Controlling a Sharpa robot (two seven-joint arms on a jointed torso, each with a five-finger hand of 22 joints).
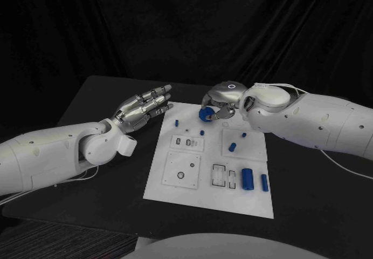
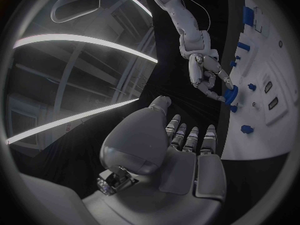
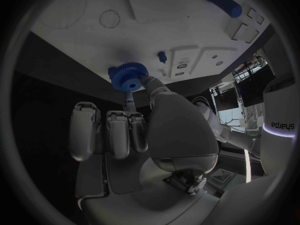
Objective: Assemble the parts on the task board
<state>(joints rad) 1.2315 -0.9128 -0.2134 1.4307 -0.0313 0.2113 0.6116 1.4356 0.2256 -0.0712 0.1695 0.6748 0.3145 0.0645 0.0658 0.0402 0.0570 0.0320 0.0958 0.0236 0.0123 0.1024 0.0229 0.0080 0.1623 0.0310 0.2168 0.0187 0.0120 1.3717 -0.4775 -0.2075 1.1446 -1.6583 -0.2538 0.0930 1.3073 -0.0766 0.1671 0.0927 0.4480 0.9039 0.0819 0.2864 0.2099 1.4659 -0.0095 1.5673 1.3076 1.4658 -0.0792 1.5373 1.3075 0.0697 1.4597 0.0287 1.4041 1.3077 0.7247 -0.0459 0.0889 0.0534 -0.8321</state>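
**A:** Head view first. White flat task board (image 1: 208, 186) in the middle of the black table (image 1: 311, 205). Right silver hand (image 1: 221, 105) over the board's far edge, pinching a small blue toothed gear (image 1: 206, 115) between thumb and a finger. Left silver hand (image 1: 144, 108) just off the board's left edge, fingers apart and stretched out, holding nothing. Also on the board: a short blue peg (image 1: 232, 146) mid-board and a fat blue cylinder (image 1: 247, 178) lying nearer the robot, with a slimmer blue cylinder (image 1: 264, 182) beside it.

**B:** And the left wrist view?

**A:** Same story from the side. Left hand (image 2: 181, 150) flat and open, fingers side by side but holding nothing. Right hand (image 2: 209, 77) across the way with the gear (image 2: 231, 94) in its fingertips, right at the board's (image 2: 262, 135) edge. Can't tell for sure whether it's touching the surface.

**B:** Right wrist?

**A:** Gear (image 3: 128, 78) clamped at the thumb tip, other fingers (image 3: 115, 130) curled in under it, board (image 3: 187, 15) beyond, small blue post (image 3: 162, 56) just past the gear.

**B:** So which step, then?

**A:** Looks like carrying the gear, not yet seated. Next move probably needs lining the gear's bore up over a post and lowering it straight. Tilted, likely to jam.
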